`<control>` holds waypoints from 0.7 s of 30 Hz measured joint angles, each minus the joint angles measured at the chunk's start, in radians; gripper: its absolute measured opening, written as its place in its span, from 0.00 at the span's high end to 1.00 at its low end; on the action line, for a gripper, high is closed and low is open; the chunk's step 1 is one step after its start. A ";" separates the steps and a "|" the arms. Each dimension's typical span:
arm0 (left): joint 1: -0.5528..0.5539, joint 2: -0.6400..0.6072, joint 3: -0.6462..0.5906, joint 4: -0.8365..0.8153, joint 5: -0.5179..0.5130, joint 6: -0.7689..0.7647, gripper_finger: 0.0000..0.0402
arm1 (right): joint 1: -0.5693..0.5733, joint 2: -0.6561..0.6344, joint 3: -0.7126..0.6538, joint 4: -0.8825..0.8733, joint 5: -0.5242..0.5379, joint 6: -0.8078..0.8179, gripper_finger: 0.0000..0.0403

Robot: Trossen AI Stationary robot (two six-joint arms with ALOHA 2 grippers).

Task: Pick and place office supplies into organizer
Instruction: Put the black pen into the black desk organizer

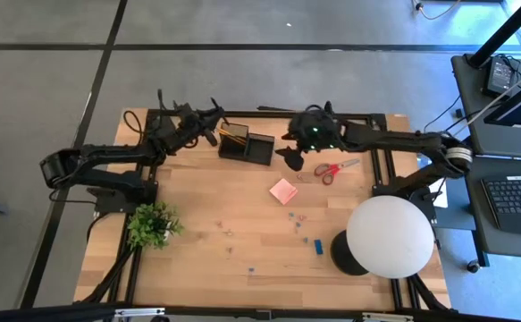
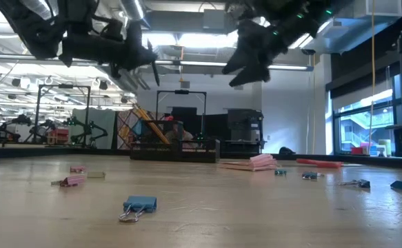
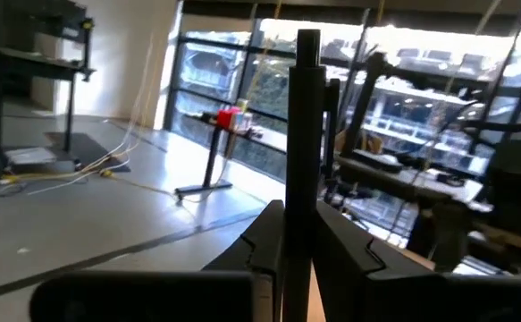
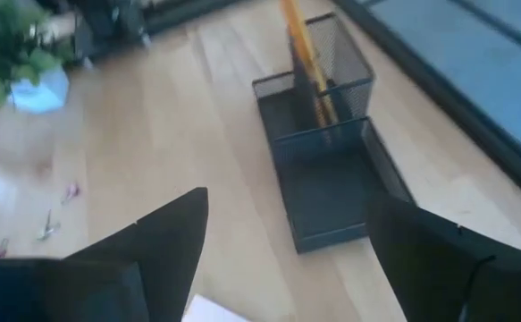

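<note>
Organizer [image 1: 247,145] sits at the table's far edge, black mesh, orange-brown pencil [image 1: 234,132] standing in its taller cup, low tray beside it. Left gripper [image 1: 208,127] hangs just beside the cup, fingers pinched on a black pen [image 3: 306,152] held upright. Right gripper [image 1: 293,157] hovers between organizer and red-handled scissors [image 1: 335,168], jaws spread wide, holding nothing. Pink sticky-note pad [image 1: 283,190] lies near mid-table.

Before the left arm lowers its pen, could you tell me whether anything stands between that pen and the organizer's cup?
Nothing visible does. The left gripper, shut on a black pen, hovers beside the organizer, whose cup already holds a pencil.
</note>
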 joint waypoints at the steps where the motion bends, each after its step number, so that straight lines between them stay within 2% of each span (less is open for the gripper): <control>1: 0.000 0.017 0.000 0.011 -0.005 -0.002 0.90 | 0.000 -0.020 -0.035 0.041 0.000 0.021 0.25; 6: 0.000 0.129 0.000 0.126 -0.024 -0.008 0.88 | 0.000 -0.075 -0.138 0.152 0.000 0.101 0.25; 15: -0.001 0.354 0.000 0.288 -0.061 -0.030 0.90 | 0.000 -0.084 -0.150 0.160 0.000 0.123 0.25; 21: -0.001 0.451 0.002 0.362 -0.086 -0.041 0.89 | 0.000 -0.084 -0.150 0.160 0.000 0.123 0.25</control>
